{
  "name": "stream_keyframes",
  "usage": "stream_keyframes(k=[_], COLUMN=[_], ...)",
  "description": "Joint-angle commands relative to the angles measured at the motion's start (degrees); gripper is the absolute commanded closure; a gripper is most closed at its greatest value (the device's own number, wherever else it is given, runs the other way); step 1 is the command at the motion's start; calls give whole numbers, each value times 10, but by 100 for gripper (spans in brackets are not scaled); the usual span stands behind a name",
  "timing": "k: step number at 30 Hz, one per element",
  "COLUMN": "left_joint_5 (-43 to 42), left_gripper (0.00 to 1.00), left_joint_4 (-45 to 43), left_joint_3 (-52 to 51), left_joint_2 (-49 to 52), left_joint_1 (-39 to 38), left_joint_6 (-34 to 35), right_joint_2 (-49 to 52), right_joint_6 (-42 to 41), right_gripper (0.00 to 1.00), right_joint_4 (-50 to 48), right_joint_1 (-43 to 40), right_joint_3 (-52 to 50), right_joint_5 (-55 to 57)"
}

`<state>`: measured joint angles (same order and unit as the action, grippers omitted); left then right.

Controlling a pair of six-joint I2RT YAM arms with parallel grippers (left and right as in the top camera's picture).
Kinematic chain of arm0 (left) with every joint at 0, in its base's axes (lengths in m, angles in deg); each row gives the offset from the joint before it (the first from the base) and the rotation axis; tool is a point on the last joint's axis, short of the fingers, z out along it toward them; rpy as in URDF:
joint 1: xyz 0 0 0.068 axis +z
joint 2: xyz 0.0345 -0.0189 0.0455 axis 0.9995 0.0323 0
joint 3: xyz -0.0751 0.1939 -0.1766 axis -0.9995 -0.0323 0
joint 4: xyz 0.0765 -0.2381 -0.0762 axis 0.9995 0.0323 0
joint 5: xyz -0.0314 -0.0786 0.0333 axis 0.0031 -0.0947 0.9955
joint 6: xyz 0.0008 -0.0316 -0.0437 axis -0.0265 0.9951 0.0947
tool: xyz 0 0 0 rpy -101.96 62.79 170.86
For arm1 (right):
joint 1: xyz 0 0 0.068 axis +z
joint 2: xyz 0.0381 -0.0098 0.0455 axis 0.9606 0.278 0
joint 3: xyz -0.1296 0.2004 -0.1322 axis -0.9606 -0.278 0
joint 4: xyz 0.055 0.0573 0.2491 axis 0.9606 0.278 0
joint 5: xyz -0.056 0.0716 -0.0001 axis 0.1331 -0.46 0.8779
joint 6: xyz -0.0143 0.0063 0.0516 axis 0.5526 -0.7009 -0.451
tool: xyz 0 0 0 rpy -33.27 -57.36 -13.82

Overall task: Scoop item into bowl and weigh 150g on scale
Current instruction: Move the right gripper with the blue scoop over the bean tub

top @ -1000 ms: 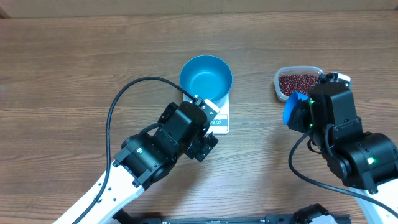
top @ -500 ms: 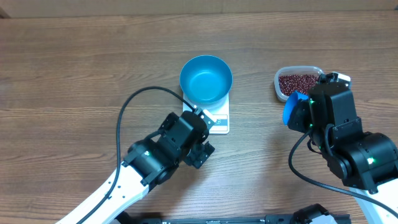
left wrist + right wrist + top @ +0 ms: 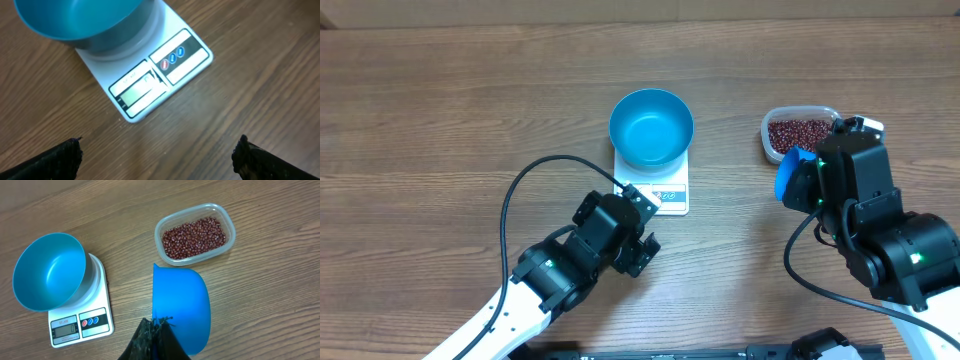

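"Well, what's on the table (image 3: 440, 100)?"

"Item one: blue bowl (image 3: 651, 128), seated on the white scale (image 3: 670, 197), mid-table. The scale's display edge faces the arms."

"And the beans (image 3: 798, 133)?"

"Item two: red-brown beans, heaped in a clear tub (image 3: 772, 120), out to the right and well apart from the scale."

"The claws?"

"Left gripper (image 3: 157, 157): fingers spread wide, nothing between them, hovering over bare wood just short of the display. Right gripper (image 3: 155, 337): pinched tight on a blue scoop (image 3: 182, 307), which hangs near the tub on its near side."
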<state>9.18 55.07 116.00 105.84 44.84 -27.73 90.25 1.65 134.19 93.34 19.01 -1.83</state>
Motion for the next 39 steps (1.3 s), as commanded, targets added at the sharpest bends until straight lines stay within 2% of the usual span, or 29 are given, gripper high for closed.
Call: stream_keyframes(k=[1,17,39], left_joint_5=[5,8,4], left_gripper=[1,1,0], left_joint_4=[-38,-64,-92], left_joint_3=[-20,-78,-80], left_joint_2=[-6,-6,-6], left_joint_1=[12,15,36], left_joint_6=[-3,-9,-16], right_joint_2=[7,41,41], right_joint_6=[-1,-1,-1], right_gripper=[96,96,96], right_joint_4=[-8,-8,-7], right_joint_1=[-3,-3,-3], right_joint_3=[11,11,11], right_joint_5=[1,2,1])
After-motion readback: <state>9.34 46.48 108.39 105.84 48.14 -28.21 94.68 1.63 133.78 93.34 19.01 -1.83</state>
